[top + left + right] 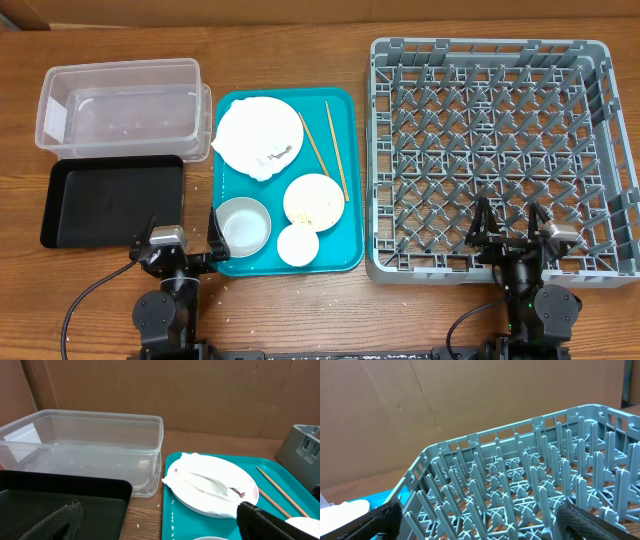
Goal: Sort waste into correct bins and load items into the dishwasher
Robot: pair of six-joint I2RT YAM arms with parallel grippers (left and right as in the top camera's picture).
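Note:
On the teal tray (340, 215) lie a pale pink plate (245, 128) with the stained napkin (272, 160), two chopsticks (336, 150), a white bowl (313, 200) holding rice, a greyish bowl (244, 225) and a small white cup (297, 244). The clear tub (120, 105) and black tray (110, 200) sit left of it, the grey dish rack (500, 150) right. My left gripper (180, 232) stands open and empty near the black tray's front corner. My right gripper (510, 215) is open and empty over the rack's front edge. Rice grains (172, 514) dot the tray.
A brown cardboard wall (200, 390) stands behind the table. In the left wrist view the tub (85, 445), black tray (60, 495) and plate (212, 485) lie ahead. The rack's upright pegs (530, 490) fill the right wrist view.

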